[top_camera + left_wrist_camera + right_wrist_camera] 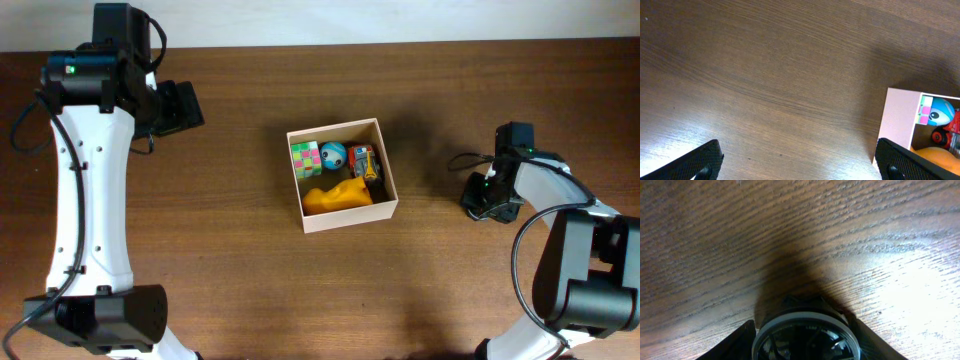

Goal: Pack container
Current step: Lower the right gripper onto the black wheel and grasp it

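The container (349, 214), a square white-walled box, stands mid-table. It holds a pastel cube (305, 157), a blue ball (333, 154), a red toy car (366, 162) and an orange toy (337, 197). Its corner also shows in the left wrist view (897, 120). My left gripper (181, 106) is open and empty above bare wood far left of the box (800, 167). My right gripper (487, 196) is down at the table right of the box. Its fingers (805, 347) press both sides of a round black object with a grey rim (805, 327).
The brown wooden table (240, 270) runs to a pale wall at the far edge. The right arm's cable (465, 158) loops out in the air above the wood.
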You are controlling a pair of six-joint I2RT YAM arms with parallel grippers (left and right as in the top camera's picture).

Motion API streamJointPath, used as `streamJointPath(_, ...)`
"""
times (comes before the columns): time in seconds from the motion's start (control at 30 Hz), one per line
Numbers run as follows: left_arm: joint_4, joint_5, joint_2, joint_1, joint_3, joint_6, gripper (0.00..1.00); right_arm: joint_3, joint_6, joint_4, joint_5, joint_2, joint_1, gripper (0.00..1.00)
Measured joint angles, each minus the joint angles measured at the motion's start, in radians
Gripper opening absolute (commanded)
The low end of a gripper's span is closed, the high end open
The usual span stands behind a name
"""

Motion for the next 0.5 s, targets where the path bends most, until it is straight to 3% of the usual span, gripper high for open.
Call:
streamJointPath(0.4, 0.0, 0.0, 0.0, 0.0, 0.0, 0.0, 0.99, 0.13, -0.001, -0.143, -0.001, 0.011, 0.004, 0.55)
streamJointPath(0.5, 0.0, 0.0, 0.0, 0.0, 0.0, 0.0, 0.99, 0.182, 0.002, -0.172, -0.001, 0.011, 0.013, 0.65)
